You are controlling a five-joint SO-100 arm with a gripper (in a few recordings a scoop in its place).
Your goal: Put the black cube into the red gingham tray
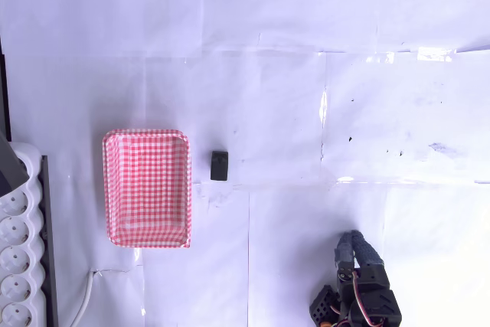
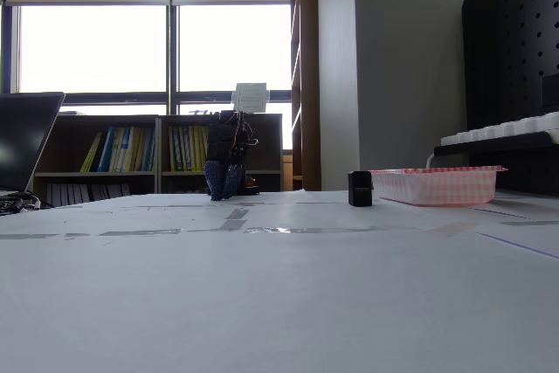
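On the white paper-covered table [image 1: 291, 74], left of centre in the overhead view: red gingham tray [image 1: 146, 188], shallow, rectangular, rounded corners, raised rim, long axis running up and down the picture; nothing seen inside it. Taken as the landmark for all entries below

Black cube [image 1: 220, 165]: small matte dark block, resting on the table just right of the tray's upper right part, apart from the rim, not touching. In the fixed view the black cube [image 2: 360, 189] stands just left of the tray [image 2: 437, 185], a narrow gap between them

Gripper [image 1: 354, 246]: dark, with bluish-grey fingers, well to the right of the tray and lower in the overhead picture, near the bottom edge, far from the cube. Fingers lie close together with nothing between them; whether they are fully closed cannot be told from either view. In the fixed view the gripper [image 2: 225, 183] hangs low over the table, well left of the tray, tips pointing down

White power strip [image 1: 19, 258]: left of the tray, at the picture's left edge, several round sockets, white cable [image 1: 86, 300] trailing below the tray's lower left corner

Bookshelf [image 2: 166, 155]: far behind the table, left of the tray in the fixed view, under bright windows

Laptop [image 2: 26, 141]: far left of the tray, at the edge

Black pegboard [image 2: 511, 50]: above and behind the tray
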